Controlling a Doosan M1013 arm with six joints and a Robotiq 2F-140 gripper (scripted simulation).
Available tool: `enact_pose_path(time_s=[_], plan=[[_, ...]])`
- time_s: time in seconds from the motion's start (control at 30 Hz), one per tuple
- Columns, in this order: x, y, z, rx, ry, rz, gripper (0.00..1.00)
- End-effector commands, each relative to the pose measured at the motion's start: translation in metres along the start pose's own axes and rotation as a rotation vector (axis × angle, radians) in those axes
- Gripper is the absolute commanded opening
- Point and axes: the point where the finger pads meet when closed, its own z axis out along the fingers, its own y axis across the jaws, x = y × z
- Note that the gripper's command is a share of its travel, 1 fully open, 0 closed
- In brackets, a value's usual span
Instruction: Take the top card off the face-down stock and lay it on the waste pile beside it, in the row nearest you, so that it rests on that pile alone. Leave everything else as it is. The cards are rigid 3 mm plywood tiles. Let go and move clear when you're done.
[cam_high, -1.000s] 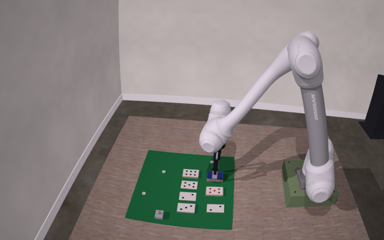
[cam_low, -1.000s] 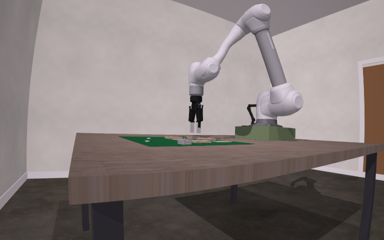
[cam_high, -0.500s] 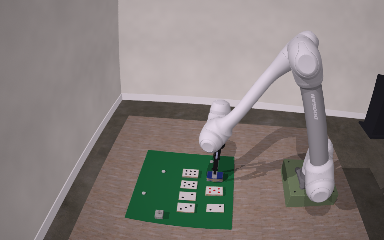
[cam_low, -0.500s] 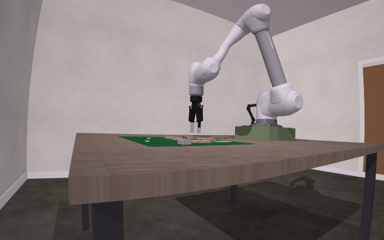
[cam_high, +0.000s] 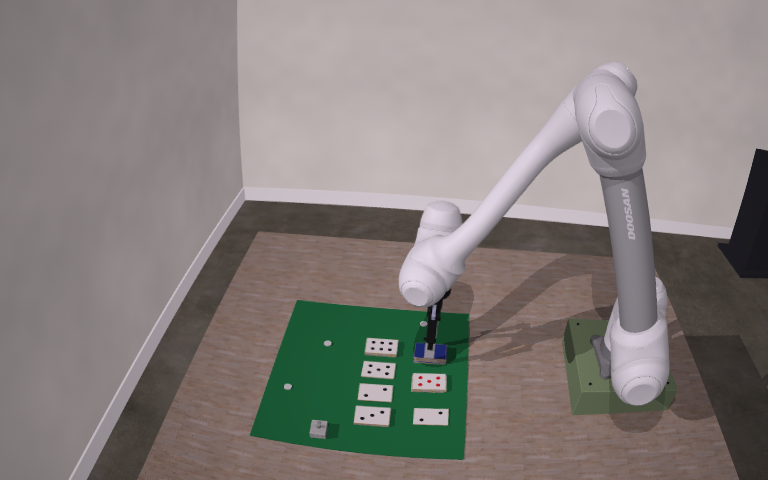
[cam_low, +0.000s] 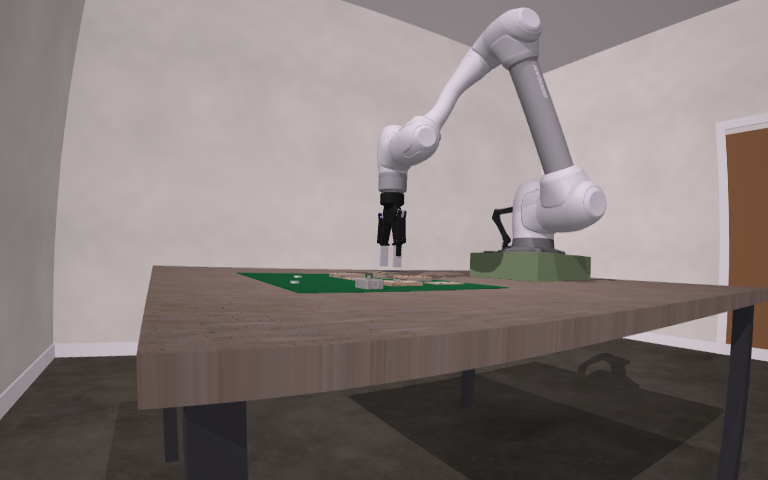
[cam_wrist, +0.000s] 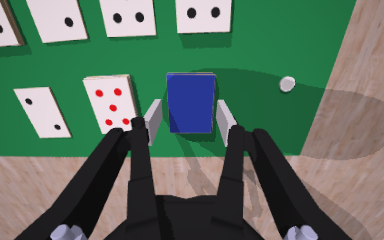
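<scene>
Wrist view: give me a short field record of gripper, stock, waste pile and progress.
gripper: open, holds nothing, hovering above the stock
fingers: one on each long side of the stock, not touching it
stock: blue back up, on the green mat
waste pile: beside the stock, red five-pip card face up
progress: top card not yet lifted
</scene>
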Motion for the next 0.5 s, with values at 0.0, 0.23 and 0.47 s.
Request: enact_pose_path(time_s=[0.0,0.23,0.47], plan=[[-0.0024,0.0019,0.0063,-0.003,-0.003,-0.001,0.5],[-0.0029,0.0024,0.0099,-0.003,-0.003,-0.001,0.5],[-0.0033,0.0029,0.0133,-0.003,-0.003,-0.001,0.5]])
